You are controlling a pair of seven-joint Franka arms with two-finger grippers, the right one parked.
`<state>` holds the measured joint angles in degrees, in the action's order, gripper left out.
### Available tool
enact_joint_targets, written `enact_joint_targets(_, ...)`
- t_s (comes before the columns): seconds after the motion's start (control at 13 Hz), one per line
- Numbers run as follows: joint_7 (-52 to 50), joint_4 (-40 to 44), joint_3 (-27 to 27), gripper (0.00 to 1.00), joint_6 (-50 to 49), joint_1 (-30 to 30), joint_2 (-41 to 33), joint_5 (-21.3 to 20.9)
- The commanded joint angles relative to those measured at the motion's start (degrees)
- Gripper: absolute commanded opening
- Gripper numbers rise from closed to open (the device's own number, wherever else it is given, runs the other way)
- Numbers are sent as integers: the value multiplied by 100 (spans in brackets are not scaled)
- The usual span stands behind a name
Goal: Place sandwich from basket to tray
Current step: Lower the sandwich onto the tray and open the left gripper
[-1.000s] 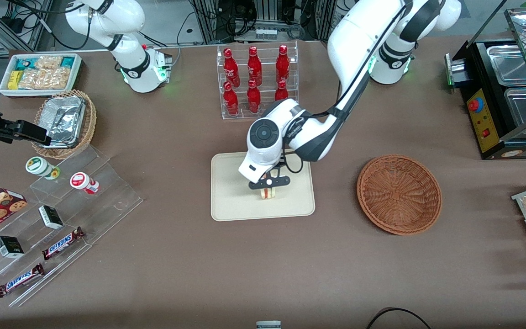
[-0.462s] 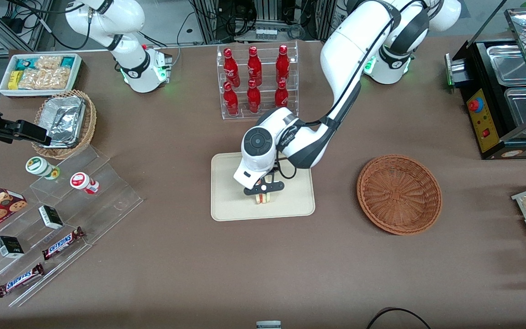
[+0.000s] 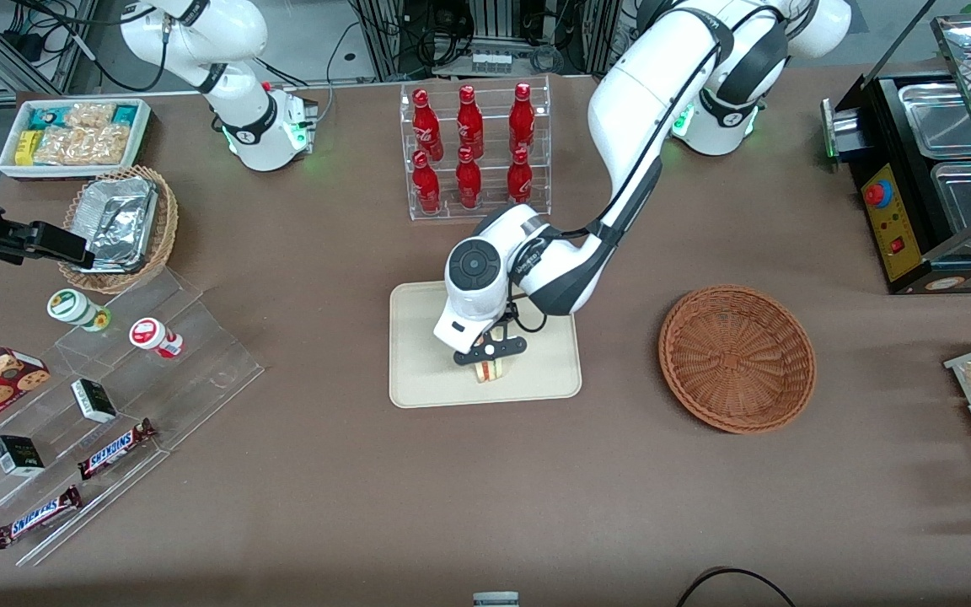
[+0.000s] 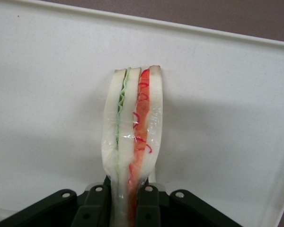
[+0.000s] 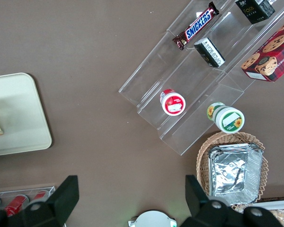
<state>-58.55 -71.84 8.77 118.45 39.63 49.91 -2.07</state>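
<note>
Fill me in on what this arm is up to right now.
The left arm's gripper is over the cream tray, shut on the sandwich. The wrist view shows the fingers pinching the bread wedge, its red and green filling facing the camera, with the tray directly beneath it. The reddish-brown wicker basket beside the tray, toward the working arm's end of the table, has nothing in it. The sandwich has not yet been let go.
</note>
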Motion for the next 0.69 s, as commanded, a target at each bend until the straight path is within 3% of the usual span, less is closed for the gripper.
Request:
enact_joint_targets(0.0,-183,161,-77,100,-59,97,-42,-74)
enact_joint_targets(0.62,-130,363,-59,100,-990,44,-675,-30)
